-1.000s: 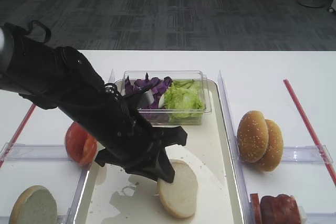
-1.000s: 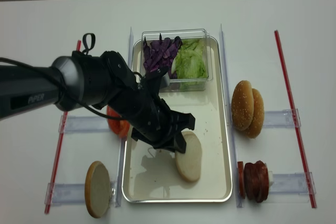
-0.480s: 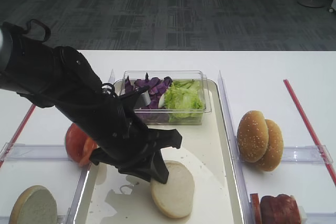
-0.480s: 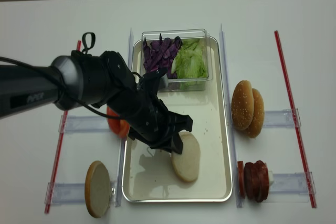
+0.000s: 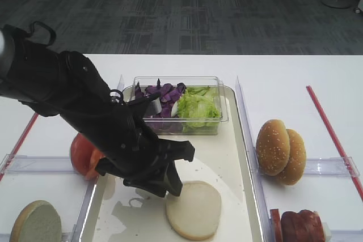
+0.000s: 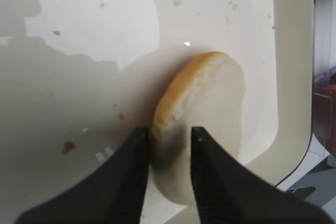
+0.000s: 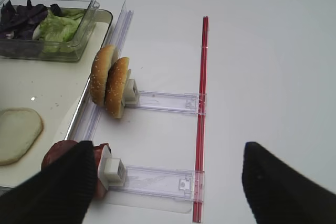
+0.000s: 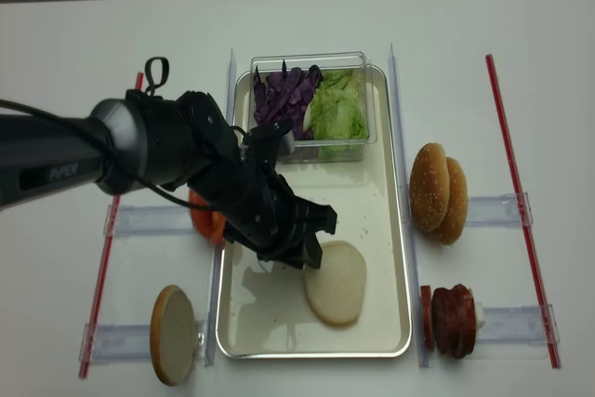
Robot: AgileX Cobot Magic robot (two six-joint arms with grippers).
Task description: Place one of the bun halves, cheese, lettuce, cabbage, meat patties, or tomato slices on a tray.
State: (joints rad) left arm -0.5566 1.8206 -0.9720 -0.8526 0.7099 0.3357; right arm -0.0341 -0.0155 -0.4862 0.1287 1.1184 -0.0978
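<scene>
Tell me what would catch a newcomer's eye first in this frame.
The bulky black left arm, reaching in from the left with its gripper low over the tray, dominates the scene. Right at its fingertips a pale bun half lies flat on the tray's near end. Behind them, a clear tub at the tray's far end holds purple cabbage beside green lettuce.

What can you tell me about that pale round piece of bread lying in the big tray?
The bun half is a flat round disc with a whitish cut face turned up and a thin tan crust. It lies flat at the near end of the cream tray. The left gripper straddles its edge with jaws parted.
</scene>
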